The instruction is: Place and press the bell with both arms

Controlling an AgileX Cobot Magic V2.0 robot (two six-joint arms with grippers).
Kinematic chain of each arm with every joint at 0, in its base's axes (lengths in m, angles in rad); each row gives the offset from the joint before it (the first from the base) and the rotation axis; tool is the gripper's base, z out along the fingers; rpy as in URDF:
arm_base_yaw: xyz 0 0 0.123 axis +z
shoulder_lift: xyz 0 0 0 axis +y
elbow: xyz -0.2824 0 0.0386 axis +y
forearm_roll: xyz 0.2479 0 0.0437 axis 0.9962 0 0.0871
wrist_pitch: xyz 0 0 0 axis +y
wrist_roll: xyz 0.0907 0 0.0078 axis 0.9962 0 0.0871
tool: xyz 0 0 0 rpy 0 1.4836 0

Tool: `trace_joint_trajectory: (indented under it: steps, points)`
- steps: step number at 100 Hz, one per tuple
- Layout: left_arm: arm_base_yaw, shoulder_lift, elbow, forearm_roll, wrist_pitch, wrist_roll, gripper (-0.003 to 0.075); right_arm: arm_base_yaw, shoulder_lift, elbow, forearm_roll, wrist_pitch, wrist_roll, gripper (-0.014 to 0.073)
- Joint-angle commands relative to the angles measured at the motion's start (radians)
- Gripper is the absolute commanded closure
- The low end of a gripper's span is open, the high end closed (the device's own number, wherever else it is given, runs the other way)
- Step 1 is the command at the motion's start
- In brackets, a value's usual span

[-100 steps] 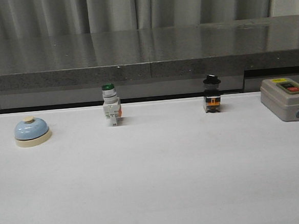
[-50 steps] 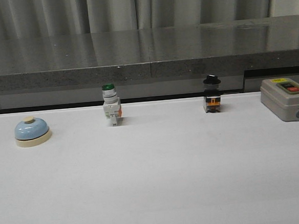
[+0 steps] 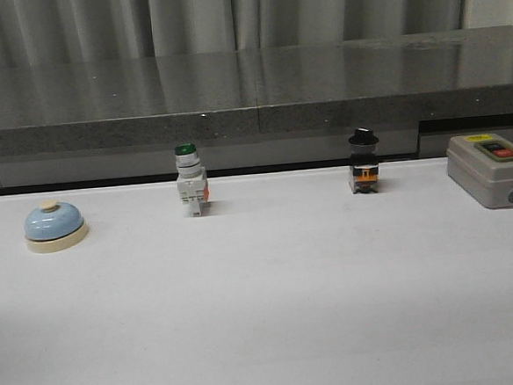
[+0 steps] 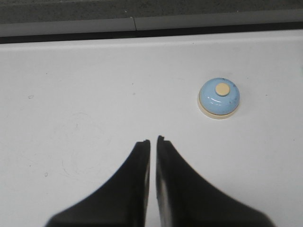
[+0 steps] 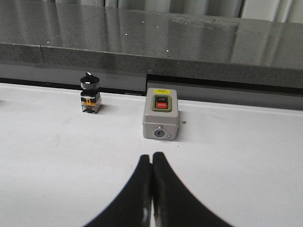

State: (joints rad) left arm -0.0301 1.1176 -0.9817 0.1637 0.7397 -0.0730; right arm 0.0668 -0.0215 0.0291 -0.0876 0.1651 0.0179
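The bell [image 3: 55, 226] sits far left on the table [image 3: 274, 315], untouched; the left gripper [image 4: 152, 141], fingers pressed together, is the nearer arm, the right gripper [image 5: 152, 155] closed too

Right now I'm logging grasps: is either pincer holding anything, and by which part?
Nothing is held. The left pincer and right pincer are both shut on nothing; the bell sits untouched on the table.
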Motion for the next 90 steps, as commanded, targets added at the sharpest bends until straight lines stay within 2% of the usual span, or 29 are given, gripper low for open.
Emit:
trace_joint_trajectory:
  steps: [1,3,8,13,17,32,64,90]
  points:
    - [-0.007,0.021,-0.047,-0.016,-0.057,0.016,0.0489,0.002,-0.009,-0.017,0.000,-0.071,-0.006,0.0652]
    - [-0.007,0.026,-0.047,-0.021,-0.057,0.016,0.0406,0.002,-0.009,-0.017,0.000,-0.071,-0.006,0.0652]
    - [-0.007,0.041,-0.047,-0.027,-0.059,0.016,0.0265,0.002,-0.009,-0.017,0.000,-0.071,-0.006,0.0652]
    - [-0.007,0.057,-0.047,-0.032,-0.066,0.016,0.0085,0.002,-0.009,-0.017,0.000,-0.071,-0.006,0.0652]
    - [-0.007,0.070,-0.047,-0.033,-0.075,0.016,0.0001,0.002,-0.009,-0.017,0.000,-0.071,-0.006,0.0652]
    - [-0.014,0.130,-0.056,-0.062,-0.113,0.015,0.0085,0.002,-0.009,-0.017,0.000,-0.071,-0.006,0.0652]
    - [-0.124,0.405,-0.228,-0.077,-0.118,0.015,0.0085,0.002,-0.009,-0.017,0.000,-0.071,-0.006,0.0652]
    - [-0.164,0.625,-0.389,-0.126,-0.116,0.015,0.0085,0.002,-0.009,-0.017,0.000,-0.071,-0.006,0.0652]
